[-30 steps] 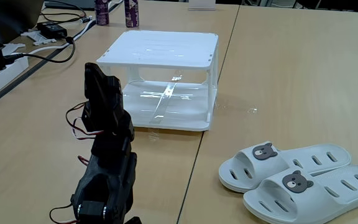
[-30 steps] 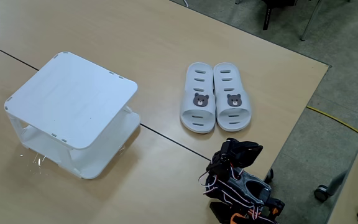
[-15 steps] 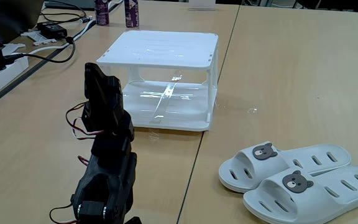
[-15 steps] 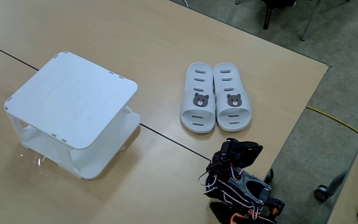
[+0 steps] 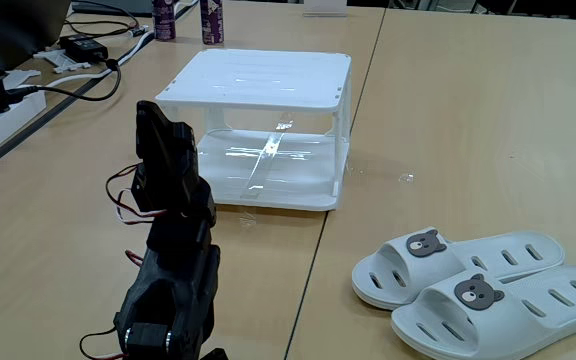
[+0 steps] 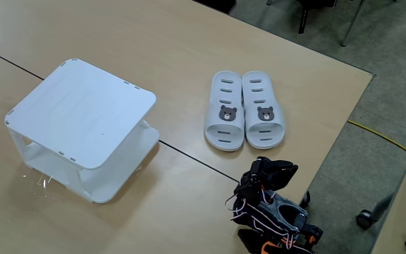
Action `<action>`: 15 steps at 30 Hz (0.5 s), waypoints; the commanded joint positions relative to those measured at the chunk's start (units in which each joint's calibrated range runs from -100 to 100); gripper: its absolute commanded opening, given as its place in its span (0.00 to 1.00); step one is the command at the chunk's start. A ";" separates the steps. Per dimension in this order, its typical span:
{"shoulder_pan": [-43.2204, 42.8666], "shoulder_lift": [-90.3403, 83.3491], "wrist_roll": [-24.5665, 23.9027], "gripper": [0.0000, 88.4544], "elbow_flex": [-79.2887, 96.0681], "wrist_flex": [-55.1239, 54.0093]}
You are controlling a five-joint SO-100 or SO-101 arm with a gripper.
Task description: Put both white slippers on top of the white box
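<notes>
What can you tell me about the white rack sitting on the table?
The white rack looks like glossy plastic: a flat, square top with rounded corners, thin corner legs and a shiny lower shelf reflecting light. It stands upright on the wooden table, across a seam between tabletops. The top is bare; a strip of clear tape runs over the lower shelf. Nothing but the table and the tape touches it.

You see the white slippers (image 6: 244,110) lying flat and side by side on the table, touching, soles down, a bear face on each strap. The white box (image 6: 82,109) stands upright well apart from them, its flat top bare, lower shelf glossy (image 5: 268,165)
</notes>
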 commanded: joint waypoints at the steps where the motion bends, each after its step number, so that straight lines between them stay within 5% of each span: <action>1: -0.16 0.02 0.42 0.01 0.72 -0.08; 15: 0.25 3.72 0.42 0.01 0.81 0.35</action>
